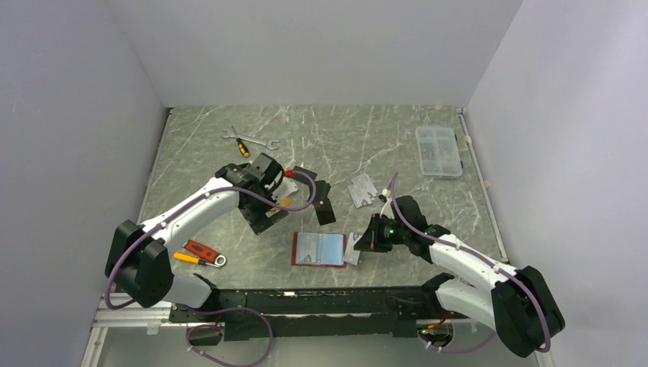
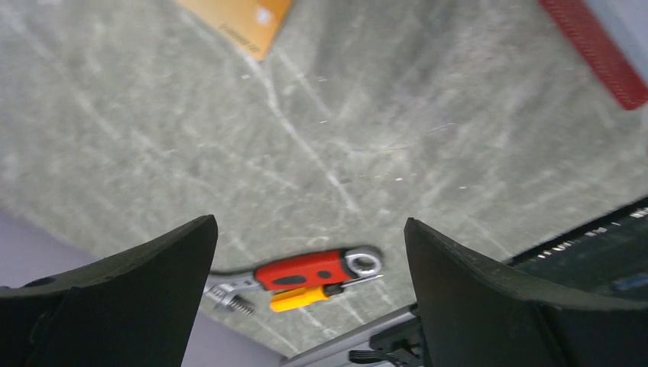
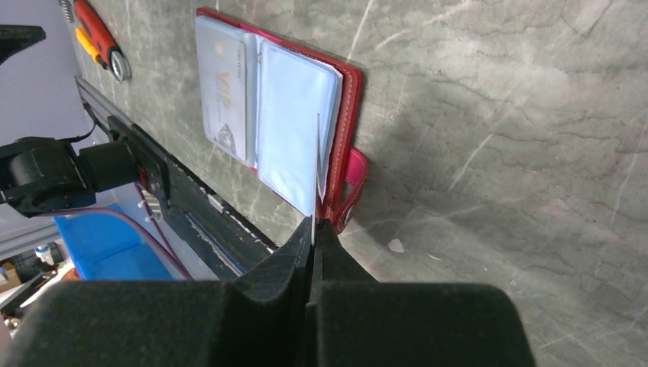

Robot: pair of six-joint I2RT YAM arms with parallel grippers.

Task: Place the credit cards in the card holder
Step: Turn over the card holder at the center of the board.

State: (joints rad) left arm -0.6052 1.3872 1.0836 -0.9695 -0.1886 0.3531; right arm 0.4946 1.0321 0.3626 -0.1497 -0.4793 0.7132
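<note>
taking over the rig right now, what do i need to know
Left gripper: open, empty, above bare table near an orange card.
Right gripper: shut on a thin card, seen edge-on, at the right side of the open card holder.
Done: one VIP card sits in a left sleeve.
Left to do: sleeve the held card, then the orange card, the black cards and the silver-grey cards on the table.

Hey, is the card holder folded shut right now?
No, the card holder lies spread open on the table, its clear sleeves showing.
</note>
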